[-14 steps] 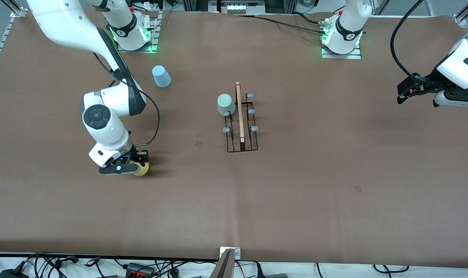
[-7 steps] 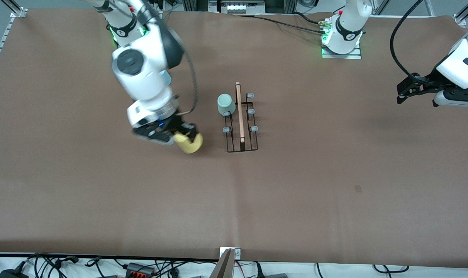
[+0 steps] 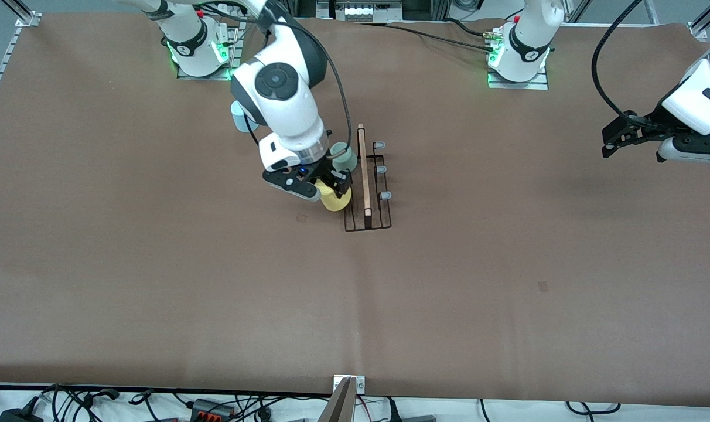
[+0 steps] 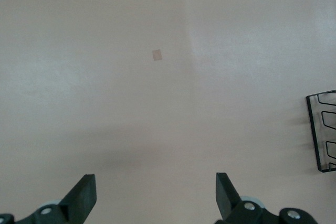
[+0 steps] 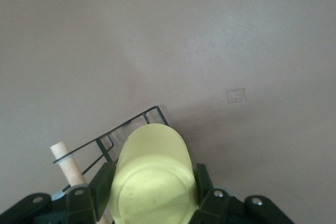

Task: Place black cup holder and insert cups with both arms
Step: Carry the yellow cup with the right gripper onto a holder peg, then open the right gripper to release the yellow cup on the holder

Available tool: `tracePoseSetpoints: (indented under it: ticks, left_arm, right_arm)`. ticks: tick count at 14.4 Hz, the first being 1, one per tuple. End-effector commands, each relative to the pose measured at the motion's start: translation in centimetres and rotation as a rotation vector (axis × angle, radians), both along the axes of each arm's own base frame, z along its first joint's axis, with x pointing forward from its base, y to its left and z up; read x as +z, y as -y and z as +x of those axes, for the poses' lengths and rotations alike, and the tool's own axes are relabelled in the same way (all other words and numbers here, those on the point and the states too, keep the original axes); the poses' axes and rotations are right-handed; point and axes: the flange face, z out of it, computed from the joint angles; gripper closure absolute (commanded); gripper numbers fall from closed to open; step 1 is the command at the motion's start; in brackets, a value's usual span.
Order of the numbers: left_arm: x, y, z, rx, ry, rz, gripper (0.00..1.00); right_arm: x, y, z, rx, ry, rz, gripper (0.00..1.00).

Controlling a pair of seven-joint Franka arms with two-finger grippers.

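Front view: high camera facing the robots across the table (image 3: 507, 328), bases along its top edge, whole tabletop covered. Left wrist view: looks down from well above bare table, catching an end of the black cup holder (image 4: 323, 132). Right wrist view: close over that holder (image 5: 113, 140). All three views share it (image 3: 367, 199).

A: How many cups?
B: Three: one yellow (image 3: 335, 201), one grey-green (image 3: 346, 156), one blue (image 3: 238, 116).
A: Racks?
B: One rack (image 3: 367, 202), one wooden rod (image 3: 364, 170).
A: Arms?
B: Two, one gripper each.
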Motion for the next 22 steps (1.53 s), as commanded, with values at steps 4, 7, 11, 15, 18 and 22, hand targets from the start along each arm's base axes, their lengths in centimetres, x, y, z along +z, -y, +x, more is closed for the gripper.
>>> tracePoseSetpoints:
  ticks: [4,7,11,15,18,22]
  left_arm:
    - [0.4,-0.1,0.2,0.002,-0.010,-0.021,0.00]
    - [0.4,-0.4,0.2,0.006,-0.010,-0.021,0.00]
    - [0.4,-0.4,0.2,0.008,-0.010,-0.022,0.00]
    - [0.4,-0.3,0.2,0.006,-0.012,-0.022,0.00]
    - [0.3,-0.5,0.1,0.008,-0.016,-0.022,0.00]
    - [0.1,-0.6,-0.1,0.008,-0.036,-0.023,0.00]
  right_arm:
    - [-1.5,-1.9,-0.5,0.012,0.004,-0.030,0.82]
    - [-1.1,-1.8,-0.3,0.038,0.020,-0.039,0.00]
    - [6.1,7.2,3.9,0.034,0.030,-0.090,0.00]
    - [13.0,24.8,7.8,0.169,-0.050,-0.160,0.00]
    - [17.7,35.9,8.3,0.295,-0.054,-0.168,0.00]
    - [22.7,48.8,7.3,0.377,-0.136,-0.164,0.00]
